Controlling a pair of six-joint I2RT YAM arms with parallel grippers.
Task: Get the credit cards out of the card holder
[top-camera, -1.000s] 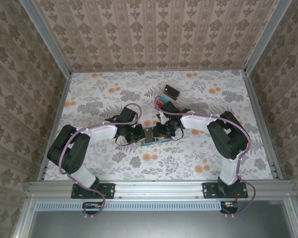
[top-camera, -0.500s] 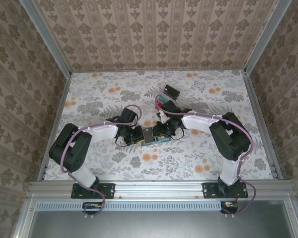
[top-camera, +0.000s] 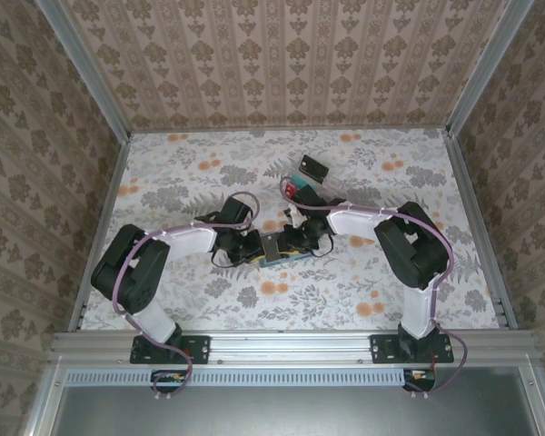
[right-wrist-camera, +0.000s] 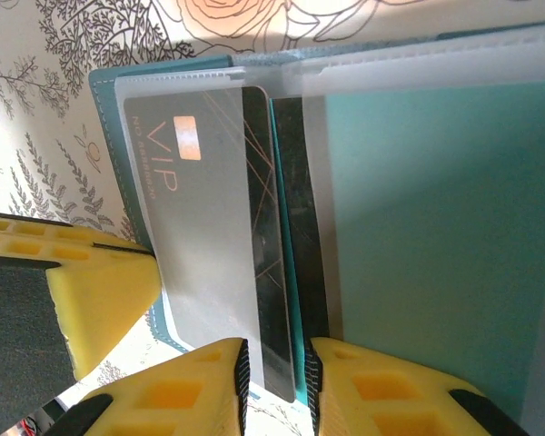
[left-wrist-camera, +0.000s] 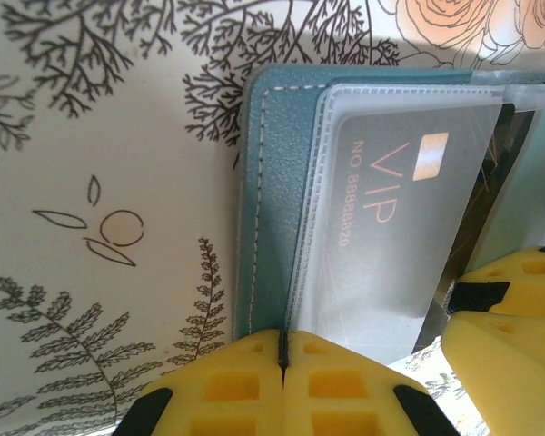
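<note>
Holder: card holder (top-camera: 282,248) lies open and flat on the floral worktop (top-camera: 191,182), midway between the two arms, lining facing up.
Left tool: left tool (left-wrist-camera: 282,356) is fully closed. Its pads meet on the edge of the teal cover and its frosted sleeve (left-wrist-camera: 311,227), pinning that side down.
Right tool: right tool (right-wrist-camera: 277,386) stands a narrow way open, with a pad on either side of the dark end of the VIP card (right-wrist-camera: 257,200). It straddles that end but does not pinch it yet.
Card: the grey-black VIP card sits mostly inside the sleeve, with one long dark strip exposed toward the spine.
Risk, slip: the grip would hold only a thin end of slick plastic, so a quick pull could leave the card behind.
Risk, drag: sleeve friction could carry the whole holder along if the left pinch, set on a narrow edge, lets go.
Risk, wrong layer: if a pad catches the sleeve lip along with the card, pulling would stretch or tear the lining instead of freeing the card.
Risk, crowding: both tools sit just beside each other at the same edge, so a skewed pull could knock them together.
Risk, bend: pulling off the slot's line could jam or flex the card.
</note>
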